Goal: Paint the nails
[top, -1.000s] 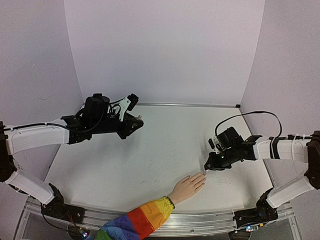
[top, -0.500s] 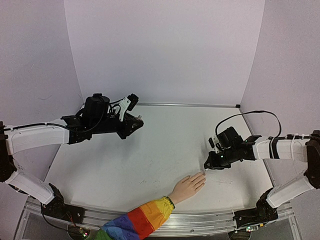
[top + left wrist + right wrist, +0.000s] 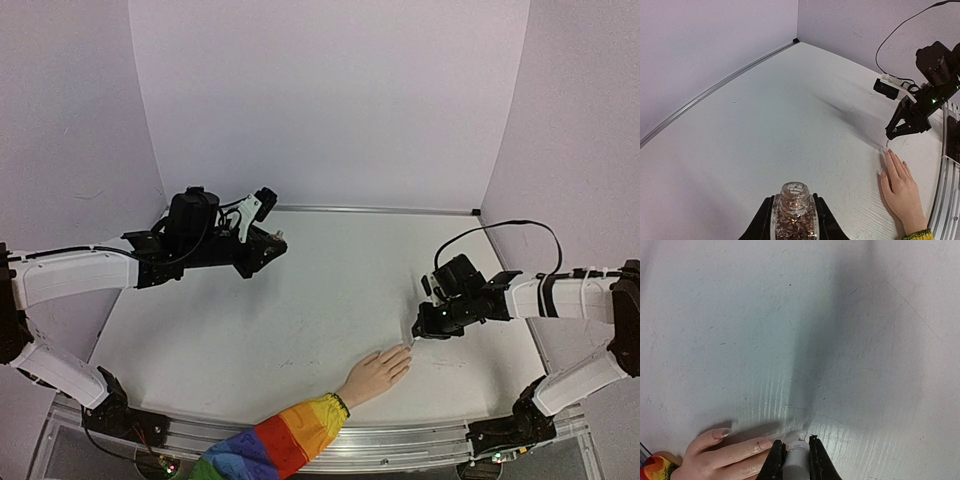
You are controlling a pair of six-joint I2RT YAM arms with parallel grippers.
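Painting looks mid-way at best: right pincer (image 3: 420, 332) clenched on a white brush cap (image 3: 796, 456), tip at the nails (image 3: 721, 432) of the hand (image 3: 378, 375) lying by the desk's (image 3: 330, 290) near edge, right of centre; left pincer (image 3: 794, 222) grips the open glitter bottle (image 3: 794, 207) toward the far-left corner; any coat too small to judge.

The worktop (image 3: 300, 320) is white with faint grey scuffs, the walls (image 3: 330, 100) pale lilac. Flesh-coloured hand (image 3: 376, 374), pale pink nails (image 3: 721, 432), sleeve (image 3: 275, 443) in rainbow stripes. Clear bottle (image 3: 794, 225) speckled brown and silver; greyish-white cap (image 3: 796, 462). The left gripper (image 3: 794, 205) and right gripper (image 3: 795, 444) are black, the arms (image 3: 70, 275) white with black joints, the cable (image 3: 500, 226) black
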